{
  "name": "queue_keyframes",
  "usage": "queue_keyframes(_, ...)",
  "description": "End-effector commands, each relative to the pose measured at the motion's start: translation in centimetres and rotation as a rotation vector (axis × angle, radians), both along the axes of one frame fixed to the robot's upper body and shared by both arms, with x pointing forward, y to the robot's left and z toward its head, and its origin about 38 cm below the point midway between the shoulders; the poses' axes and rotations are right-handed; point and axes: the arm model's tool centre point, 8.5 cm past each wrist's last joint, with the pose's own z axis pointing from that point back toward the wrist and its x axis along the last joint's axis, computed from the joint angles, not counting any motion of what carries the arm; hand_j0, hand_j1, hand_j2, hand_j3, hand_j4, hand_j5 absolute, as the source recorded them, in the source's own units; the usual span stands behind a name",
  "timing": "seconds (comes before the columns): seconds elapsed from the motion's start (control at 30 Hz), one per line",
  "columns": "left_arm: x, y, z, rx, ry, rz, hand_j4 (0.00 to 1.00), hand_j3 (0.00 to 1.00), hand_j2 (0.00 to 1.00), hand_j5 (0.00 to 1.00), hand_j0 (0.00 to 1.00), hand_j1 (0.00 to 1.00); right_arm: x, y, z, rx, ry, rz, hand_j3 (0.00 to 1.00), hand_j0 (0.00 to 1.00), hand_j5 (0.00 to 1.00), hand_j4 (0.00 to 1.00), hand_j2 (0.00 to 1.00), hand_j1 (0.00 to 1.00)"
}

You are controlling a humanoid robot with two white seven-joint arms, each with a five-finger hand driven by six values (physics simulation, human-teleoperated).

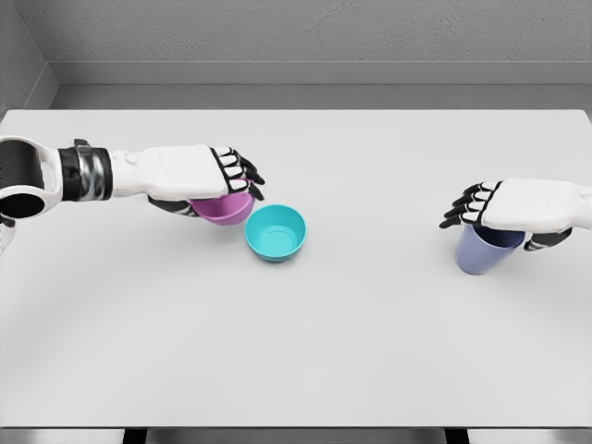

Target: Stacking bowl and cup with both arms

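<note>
A: Status on the table [296, 370]?

B: Near half is bare white surface. First thing up from the front edge is the periwinkle cup [485, 250], right side, upright, tilted a bit toward camera.

A: Right hand?

B: Right hand [518, 208] sits over the cup's rim, palm down, fingers [462, 209] curled over the left edge and thumb on the far right side. Reads as a top grasp on the cup. Can't tell if the cup base is on the table or just off it, no clear shadow gap.

A: Bowls?

B: 2 of them. Teal bowl [276, 232] stands free, left of centre, mouth up, nothing touching it from above. Just beside it, up and left, the purple bowl [223, 207], rims about touching in this view.

A: Left hand?

B: Left hand [205, 173] is clamped over the purple bowl's top, fingers hooked over its right rim, thumb under on the left. Forearm runs in level from the left edge.

A: Separation between hands?

B: Well apart, opposite sides of the table.
</note>
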Motion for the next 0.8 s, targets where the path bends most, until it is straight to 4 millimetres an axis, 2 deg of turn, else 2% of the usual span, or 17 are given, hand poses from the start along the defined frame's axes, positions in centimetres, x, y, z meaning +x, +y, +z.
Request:
queue_keyframes(0.0,-0.1,-1.2,0.1,-0.027,0.002,-0.020,0.67,0.67,0.67,0.67,0.67,0.67,0.0,0.0,0.1,0.003,0.000,-0.003,1.00,1.00,1.00,1.00,1.00,1.00)
queue_keyframes(0.2,-0.2,-2.9,-0.6,-0.034,0.015,-0.051,0.67,0.67,0.67,0.67,0.67,0.67,0.0,0.0,0.1,0.003,0.000,-0.003,1.00,1.00,1.00,1.00,1.00,1.00)
queue_keyframes(0.43,0.2,-4.7,-2.7,-0.007,0.045,-0.064,0.67,0.67,0.67,0.67,0.67,0.67,0.0,-0.1,0.1,0.003,-0.001,-0.004,1.00,1.00,1.00,1.00,1.00,1.00)
queue_keyframes(0.77,0.3,-4.8,-3.4,0.011,0.062,-0.065,0.68,0.68,0.68,0.68,0.68,0.68,0.0,-0.1,0.1,0.003,-0.001,-0.004,1.00,1.00,1.00,1.00,1.00,1.00)
